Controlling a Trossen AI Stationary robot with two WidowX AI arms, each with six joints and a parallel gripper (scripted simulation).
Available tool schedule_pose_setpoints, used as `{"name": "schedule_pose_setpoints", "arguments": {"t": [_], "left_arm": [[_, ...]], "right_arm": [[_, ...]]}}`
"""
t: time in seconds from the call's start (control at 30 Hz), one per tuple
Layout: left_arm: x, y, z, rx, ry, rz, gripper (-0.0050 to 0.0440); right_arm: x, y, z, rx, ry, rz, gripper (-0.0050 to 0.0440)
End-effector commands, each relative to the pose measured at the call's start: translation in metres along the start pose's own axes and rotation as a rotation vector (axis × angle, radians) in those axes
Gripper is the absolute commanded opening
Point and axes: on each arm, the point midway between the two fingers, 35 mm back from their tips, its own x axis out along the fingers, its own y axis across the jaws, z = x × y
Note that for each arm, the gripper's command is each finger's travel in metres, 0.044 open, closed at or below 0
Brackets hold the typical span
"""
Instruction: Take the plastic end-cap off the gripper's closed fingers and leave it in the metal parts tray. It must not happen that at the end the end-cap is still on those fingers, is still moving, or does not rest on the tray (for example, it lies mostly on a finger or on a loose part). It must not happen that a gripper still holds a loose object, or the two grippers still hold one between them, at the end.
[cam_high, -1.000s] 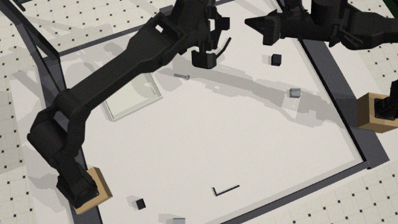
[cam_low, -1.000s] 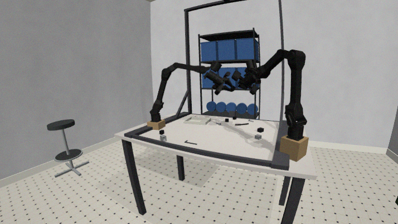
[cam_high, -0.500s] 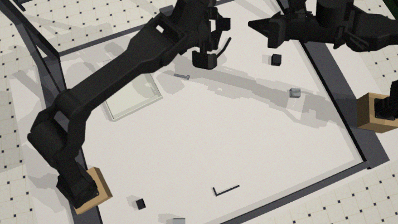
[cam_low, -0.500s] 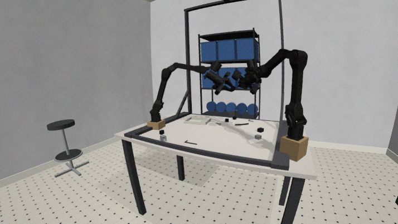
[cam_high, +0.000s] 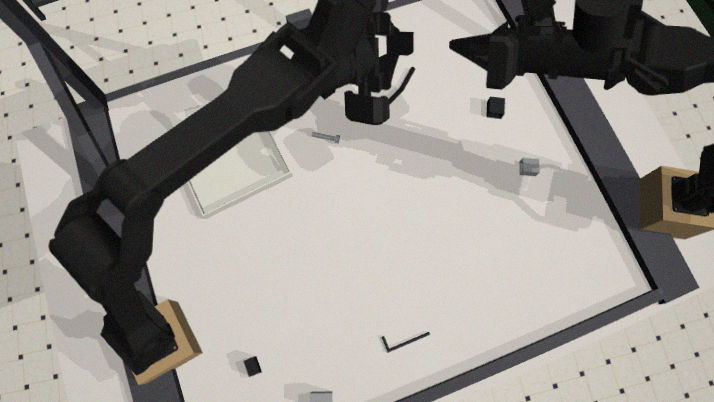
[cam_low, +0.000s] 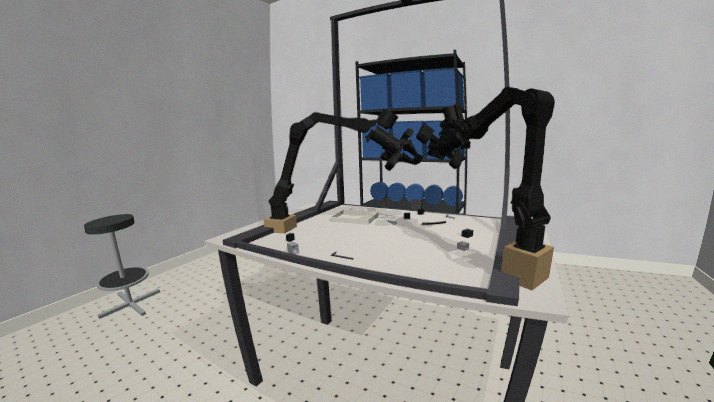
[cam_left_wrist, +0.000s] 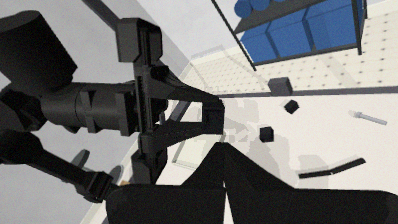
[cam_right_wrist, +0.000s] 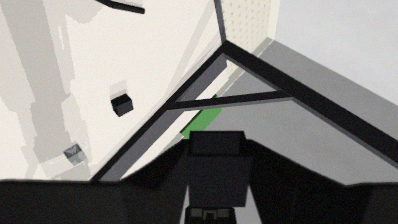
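Note:
The black end-cap is boxy and sits between the fingertips of my right gripper, which is shut on it in the air. My left gripper is shut, its bare pointed fingertips together. It is apart from the cap, just to its right in the top view. The shallow pale tray lies on the table, partly hidden under the right arm in the top view. In the left wrist view, part of the tray shows beyond the right gripper.
A bolt lies beside the tray. A hex key, black cubes, grey metal blocks and a bent black bar lie on the table. Dark frame rails border it.

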Motion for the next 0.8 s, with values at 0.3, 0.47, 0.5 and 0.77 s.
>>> {"name": "schedule_pose_setpoints", "arguments": {"t": [0.3, 0.47, 0.5, 0.77], "left_arm": [[-0.038, 0.028, 0.008, -0.150, -0.054, 0.093, 0.0000], [-0.057, 0.039, 0.009, -0.243, -0.088, 0.134, 0.0000], [-0.063, 0.042, 0.009, -0.271, -0.099, 0.146, 0.0000], [-0.115, 0.062, 0.008, -0.501, -0.201, 0.239, 0.0000]], "right_arm": [[-0.011, -0.012, -0.007, 0.002, 0.020, -0.033, 0.0000], [-0.011, -0.012, -0.007, 0.002, 0.020, -0.033, 0.0000], [-0.011, -0.012, -0.007, 0.002, 0.020, -0.033, 0.0000], [-0.011, -0.012, -0.007, 0.002, 0.020, -0.033, 0.0000]]}}
